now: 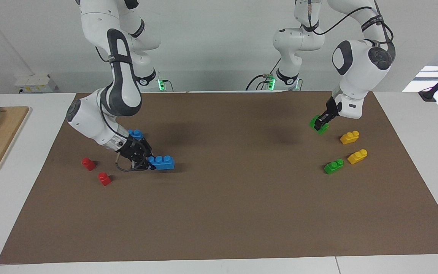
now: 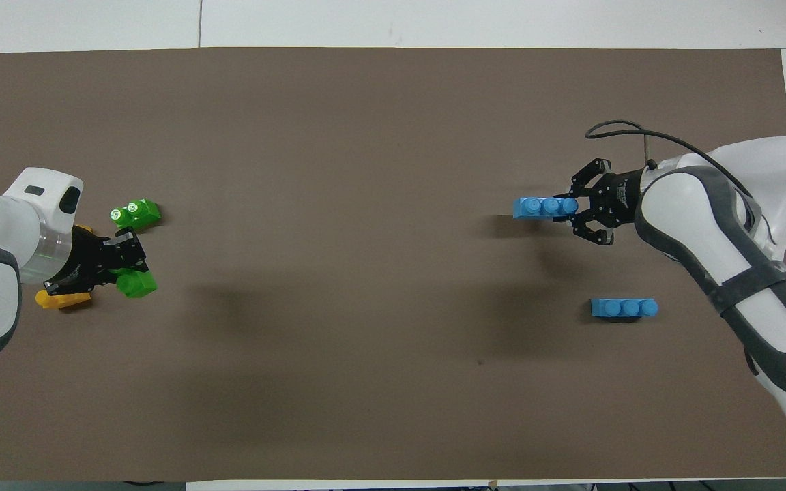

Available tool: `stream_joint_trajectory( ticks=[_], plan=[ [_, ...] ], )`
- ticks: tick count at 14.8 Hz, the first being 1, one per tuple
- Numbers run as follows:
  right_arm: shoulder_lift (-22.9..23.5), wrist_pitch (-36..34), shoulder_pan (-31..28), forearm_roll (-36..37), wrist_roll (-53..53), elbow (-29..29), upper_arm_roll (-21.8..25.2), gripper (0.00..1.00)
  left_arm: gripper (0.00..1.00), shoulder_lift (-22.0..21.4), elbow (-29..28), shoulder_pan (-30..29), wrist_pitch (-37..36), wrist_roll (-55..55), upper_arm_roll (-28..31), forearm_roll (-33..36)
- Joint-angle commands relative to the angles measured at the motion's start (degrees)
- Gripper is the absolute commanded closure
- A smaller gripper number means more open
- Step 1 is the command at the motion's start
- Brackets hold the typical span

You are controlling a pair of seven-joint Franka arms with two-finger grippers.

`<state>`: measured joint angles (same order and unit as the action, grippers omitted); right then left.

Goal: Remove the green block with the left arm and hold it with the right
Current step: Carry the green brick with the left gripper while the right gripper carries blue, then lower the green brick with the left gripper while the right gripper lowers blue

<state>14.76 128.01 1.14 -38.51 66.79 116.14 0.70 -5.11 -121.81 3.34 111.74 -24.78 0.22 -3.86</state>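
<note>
the left gripper [image 1: 322, 123] is clamping the small bright green two-stud plastic block [image 1: 318, 125] above the brown mat [image 1: 219, 213], near the edge at the left arm's end. two yellow two-stud bricks [image 1: 349, 137] and a second green brick [image 1: 333, 166] are lying close by. the right gripper [image 1: 145, 161] is clamping one end of a long blue three-stud brick [image 1: 161, 162] near two small red bricks [image 1: 88, 163]. another blue brick [image 2: 624, 308] is lying beside it.

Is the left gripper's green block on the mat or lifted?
Lifted, tilted. The left gripper is shut on the green block, clear of the mat.
</note>
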Motion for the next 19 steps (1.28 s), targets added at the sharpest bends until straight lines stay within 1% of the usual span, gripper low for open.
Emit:
stream_joint_trajectory(
  ticks=[1,2,3,4,6,7,10,15,19],
  plan=[
    [-2.9,0.14,-2.98,0.63,-4.72,5.49,-0.7,1.0,1.0,1.06,-0.62,-2.1,0.23,11.38,-0.57,2.45],
    [-2.9,0.14,-3.6,0.63,-6.13,6.03,-0.7,1.0,1.0,1.42,-0.71,-3.58,0.49,13.42,-0.57,2.46],
    [-2.9,0.05,-4.56,0.72,-6.75,6.21,-0.7,1.0,1.0,1.94,-1.41,-3.86,1.54,14.22,-0.57,2.46],
    [-2.72,-0.04,-5.27,0.72,-6.93,6.29,-0.7,1.0,1.0,2.21,-2.37,-3.95,3.73,14.23,-0.57,2.46],
    [-2.81,0.05,-5.62,1.68,-8.16,7.43,-0.7,1.0,1.0,2.03,-6.41,-3.95,9.44,14.23,-0.57,2.46],
    [-2.9,0.05,-5.89,1.86,-8.86,7.7,-0.62,1.0,1.0,2.38,-7.38,-3.6,10.94,14.05,-0.57,2.46],
    [-2.98,0.05,-7.12,3.0,-9.48,7.88,-0.62,1.0,1.0,4.67,-7.65,-3.07,12.88,13.7,-0.57,2.46],
    [-3.07,0.14,-8.35,3.53,-10.45,8.4,-0.62,1.0,1.0,5.9,-10.64,-3.07,17.98,13.79,-0.57,2.46],
    [-3.07,0.4,-8.52,3.53,-10.54,8.67,-0.62,1.0,1.0,7.04,-10.29,-3.07,19.92,13.53,-0.57,2.46]
  ],
)
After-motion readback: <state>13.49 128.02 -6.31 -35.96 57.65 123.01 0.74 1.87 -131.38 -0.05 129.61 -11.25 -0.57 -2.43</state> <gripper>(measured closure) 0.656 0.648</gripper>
